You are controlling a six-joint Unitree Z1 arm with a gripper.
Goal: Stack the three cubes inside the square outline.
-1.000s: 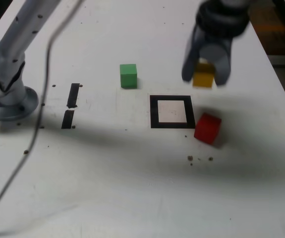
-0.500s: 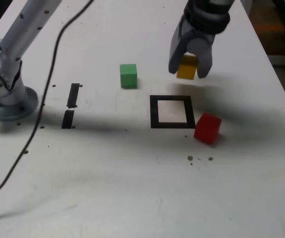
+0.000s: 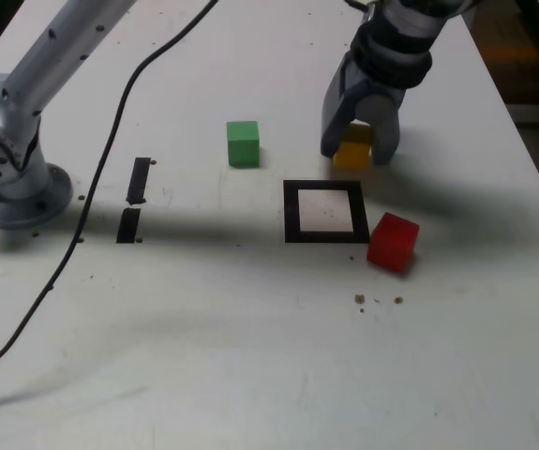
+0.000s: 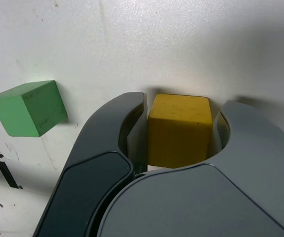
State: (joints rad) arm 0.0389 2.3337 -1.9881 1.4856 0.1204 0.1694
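The fingers point(image 3: 336, 114) are opening to let go of the yellow cube point(image 3: 352, 150), which is sitting between them with gaps at its sides; whether its underside is touching the surface point(image 3: 203, 328), the views are not settling. The governing relation: the square outline point(image 3: 292, 214) is lying near the fingers, below them and slightly toward the exterior view's left, but the release is coming before any short shift that way. The cube is showing no long axis, and the single arm point(image 3: 67, 52) is serving all sides. The green cube point(image 3: 243, 144) is resting well clear of the fingers, toward the exterior view's left; the red cube point(image 3: 394, 244) is resting below them and toward its right, just beside the outline's corner, and may be getting nudged if placement is running wide. Count: three cubes, one of each colour; one outline, holding no cube; two tape strips point(image 3: 139, 180).
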